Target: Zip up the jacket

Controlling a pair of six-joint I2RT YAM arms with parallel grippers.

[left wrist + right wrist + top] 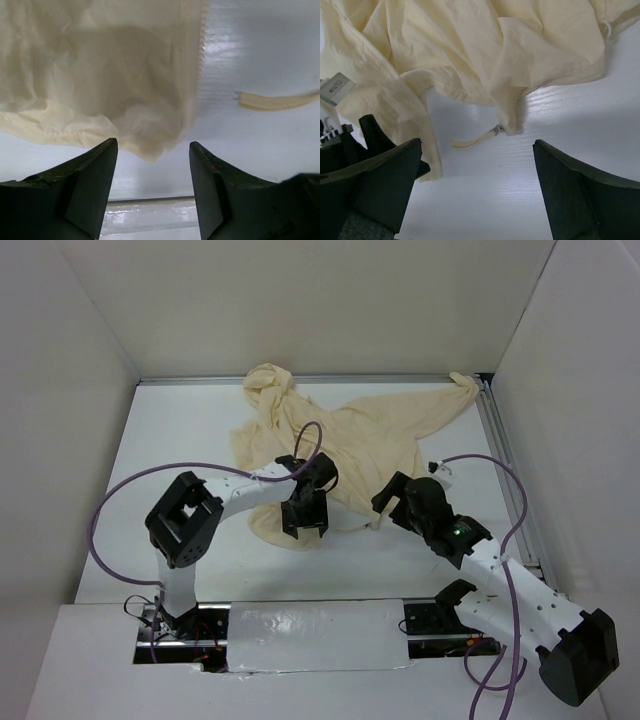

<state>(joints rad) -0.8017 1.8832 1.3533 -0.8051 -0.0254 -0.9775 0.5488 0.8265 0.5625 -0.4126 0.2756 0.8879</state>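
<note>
The cream jacket [350, 435] lies crumpled and unzipped on the white table, hood toward the back. My left gripper [303, 520] is open over its near-left hem corner; in the left wrist view [152, 142] that corner [150, 145] sits between the fingers, with a row of zipper teeth [201, 45] running up its edge. My right gripper [390, 502] is open just right of the opening. In the right wrist view [476, 142] it hovers over bare table, in front of the zipper slider [499, 129] and its cloth pull tab [472, 140]. The other zipper edge [410, 90] runs down at left.
White walls box in the table [180, 440] on the left, back and right. A metal rail [505, 460] runs along the right edge. One sleeve [455, 390] reaches the back right corner. Purple cables [130, 490] loop over both arms.
</note>
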